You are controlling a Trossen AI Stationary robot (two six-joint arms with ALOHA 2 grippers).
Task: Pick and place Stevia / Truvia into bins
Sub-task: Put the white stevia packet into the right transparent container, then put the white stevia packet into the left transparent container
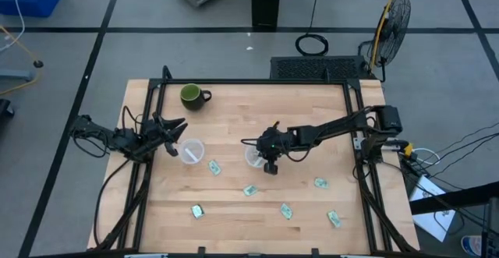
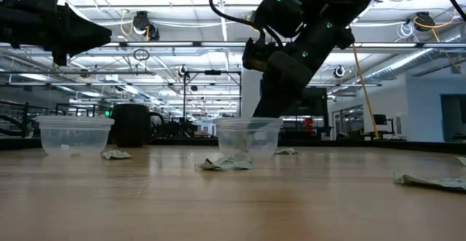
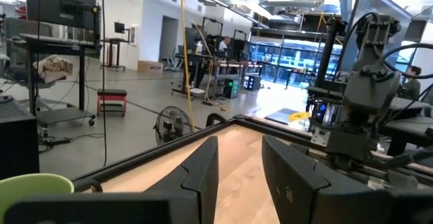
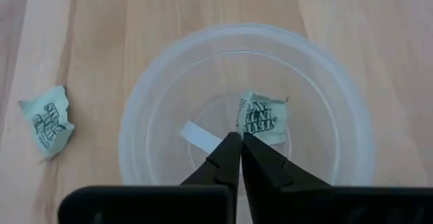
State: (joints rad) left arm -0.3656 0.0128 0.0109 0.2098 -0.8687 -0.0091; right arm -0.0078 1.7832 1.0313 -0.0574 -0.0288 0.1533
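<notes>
Hovering over the right cup [image 1: 255,156], the right gripper [image 4: 241,145] has its fingers pressed together at the tips, pointing down into the cup's mouth. Nothing seems pinched between them, though the tips may hide a sliver. One crumpled green-and-white packet [image 4: 262,117] lies on the cup floor just past the tips, with a white strip [image 4: 200,137] beside it. Another packet [image 4: 47,121] sits on the table [image 1: 257,110] just outside the cup. Left gripper [image 1: 173,125] waits near the table's left edge, above the left cup [image 1: 191,150], fingers [image 3: 201,171] parted with a clear gap, holding nothing. More packets are scattered on the wood toward the front: one near the left cup [image 1: 214,167], others at [image 1: 249,189], [image 1: 197,210], [image 1: 287,210], [image 1: 320,183], [image 1: 334,218]. Green mug [image 1: 192,96] stands at the back left.
</notes>
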